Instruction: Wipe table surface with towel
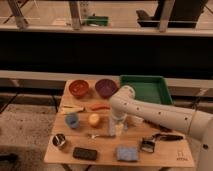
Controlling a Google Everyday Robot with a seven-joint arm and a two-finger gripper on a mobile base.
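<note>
A blue folded cloth (126,152), which looks like the towel, lies flat near the front edge of the wooden table (165,152). My gripper (116,128) hangs from the white arm (155,116), which reaches in from the right. The gripper points down at the middle of the table, just right of a yellow fruit (94,119) and behind the cloth. It stands apart from the cloth. A pale object (135,120) lies partly hidden under the arm.
At the back stand an orange bowl (79,88), a purple bowl (106,87) and a green tray (145,89). A red chili (100,106), blue cup (72,120), metal cup (60,141), flat black object (85,153), brush (147,145) and black-handled tool (167,136) lie around.
</note>
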